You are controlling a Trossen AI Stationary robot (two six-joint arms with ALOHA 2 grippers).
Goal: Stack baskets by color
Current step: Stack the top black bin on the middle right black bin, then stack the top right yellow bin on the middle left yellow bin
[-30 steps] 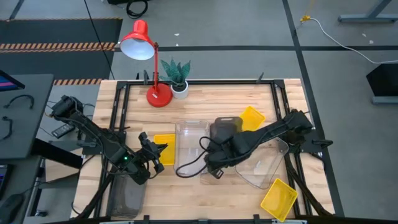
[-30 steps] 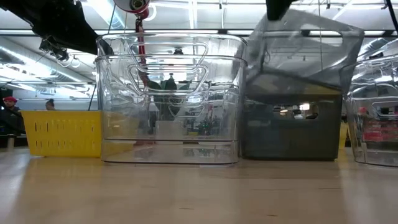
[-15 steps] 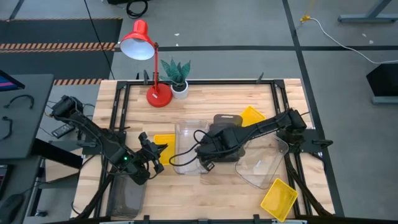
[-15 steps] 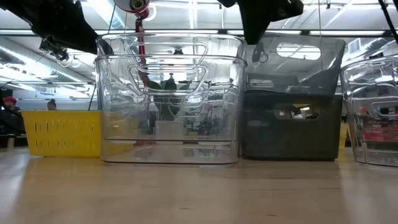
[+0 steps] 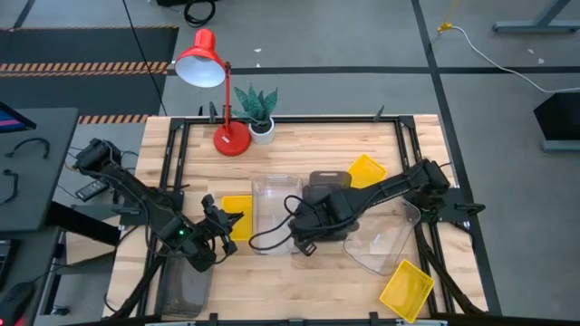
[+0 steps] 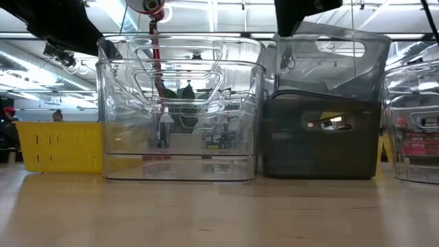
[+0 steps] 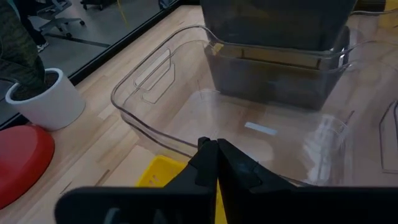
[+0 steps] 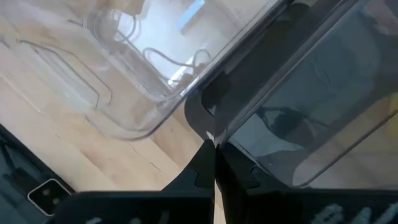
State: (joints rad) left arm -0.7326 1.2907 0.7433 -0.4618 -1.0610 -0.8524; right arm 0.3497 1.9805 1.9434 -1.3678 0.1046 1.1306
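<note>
On the wooden table (image 5: 299,272), the right gripper (image 8: 214,147) reaches to mid-table, fingers clamped on the rim of the upper dark grey basket (image 6: 328,65), nested tilted in another beside the clear basket (image 5: 274,213). The left gripper (image 7: 214,149) hovers pinched together over a yellow basket (image 5: 240,217).

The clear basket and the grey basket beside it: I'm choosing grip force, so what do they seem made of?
The clear basket looks like glossy transparent hard plastic: the room shows through its walls and the rim catches highlights. The grey basket looks like smoky, semi-translucent plastic: light glows through its handle slot. The right gripper is shut on its rim.
</note>
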